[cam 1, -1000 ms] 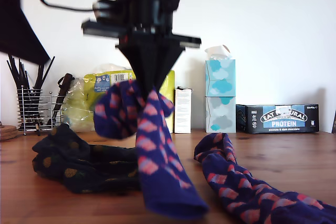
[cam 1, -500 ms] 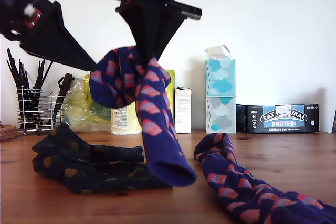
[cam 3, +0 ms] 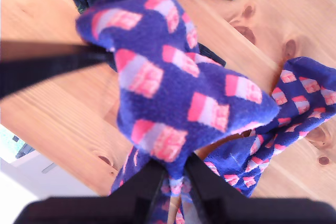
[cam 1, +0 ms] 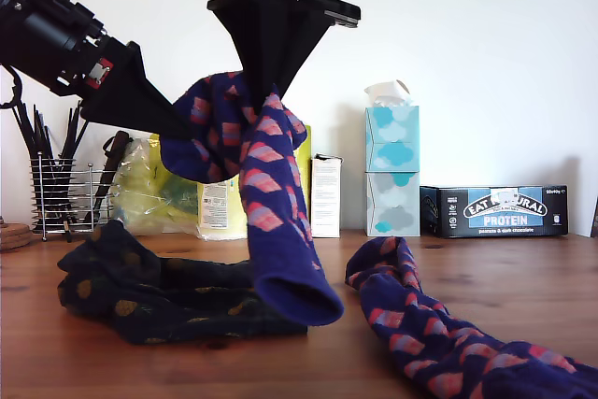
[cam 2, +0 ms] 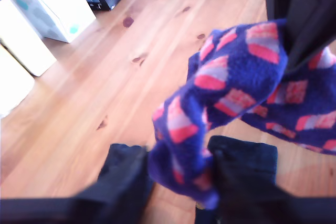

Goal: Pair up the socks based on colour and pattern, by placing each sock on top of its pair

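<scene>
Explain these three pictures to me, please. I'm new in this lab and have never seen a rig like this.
The machine is a pair of robot arms, each ending in a gripper with its own small camera. One picture is from a camera standing at the wooden table, looking across it. The other two look along each gripper.

My first gripper reaches in from the exterior view's left. My second gripper hangs down from the top middle. Both appear to pinch the lifted blue-purple sock, whose open cuff dangles above the table.

On the table lie its matching sock, toward the exterior view's right, and a heap of dark navy socks toward its left. Tissue boxes and a protein bar box stand along the wall.
</scene>
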`<state>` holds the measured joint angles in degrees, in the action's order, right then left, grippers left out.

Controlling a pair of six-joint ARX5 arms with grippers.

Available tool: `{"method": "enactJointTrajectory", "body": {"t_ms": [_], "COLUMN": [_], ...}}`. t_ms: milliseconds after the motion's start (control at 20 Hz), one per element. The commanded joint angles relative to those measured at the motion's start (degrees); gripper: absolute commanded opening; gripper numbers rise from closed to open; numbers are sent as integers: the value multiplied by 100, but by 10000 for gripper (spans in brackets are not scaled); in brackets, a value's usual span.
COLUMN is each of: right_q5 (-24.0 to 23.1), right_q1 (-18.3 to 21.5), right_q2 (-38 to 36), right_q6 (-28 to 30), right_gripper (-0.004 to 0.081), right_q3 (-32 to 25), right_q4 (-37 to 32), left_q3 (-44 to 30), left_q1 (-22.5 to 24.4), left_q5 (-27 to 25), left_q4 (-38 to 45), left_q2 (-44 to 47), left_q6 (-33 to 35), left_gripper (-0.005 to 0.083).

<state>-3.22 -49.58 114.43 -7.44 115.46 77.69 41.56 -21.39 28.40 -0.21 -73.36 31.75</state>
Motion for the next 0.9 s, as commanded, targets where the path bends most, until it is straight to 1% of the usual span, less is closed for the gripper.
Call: {"method": "enactJointTrajectory", "body": {"t_ms": [0, 250, 300, 400, 450, 500, 550, 600, 700, 800, 850], "right_q5": [31, 28, 28, 28, 28, 28, 24, 28, 26, 72, 153], "right_q1": [-28, -28, -28, -42, -68, -68, -68, -68, -109, -138, -170], "right_q2": [-210, -321, -321, -326, -328, -328, -328, -328, -358, -568, -717], "right_q6": [11, -11, -11, -7, 7, 17, 57, 133, 164, 127, 15], "right_gripper": [-13, -10, 10, 96, 120, 104, 18, -7, -13, -13, -13], "right_q3": [-22, -20, -22, -22, -22, -22, -22, -22, -22, -22, -22], "right_q4": [-7, -31, -50, -168, -223, -238, -227, -140, 57, 59, 66], "left_q3": [15, 520, 680, 1019, 1150, 1263, 1364, 1436, 1506, 1506, 1506], "left_q1": [-13, -9, -9, -9, -9, -15, -42, -79, -205, -330, -385], "left_q5": [-24, -892, -955, -1113, -1130, -1082, -955, -876, -654, -614, -612], "left_q4": [68, -28, -136, -431, -487, -485, -474, -442, -398, -372, -330], "left_q2": [-46, 52, 76, 87, 87, 90, 92, 92, 92, 81, 61], "left_q6": [20, 20, 20, 24, 28, 26, 22, 20, 20, 22, 20], "left_gripper": [-24, -24, -24, -24, -24, -24, -24, -24, -24, -24, -24]}}
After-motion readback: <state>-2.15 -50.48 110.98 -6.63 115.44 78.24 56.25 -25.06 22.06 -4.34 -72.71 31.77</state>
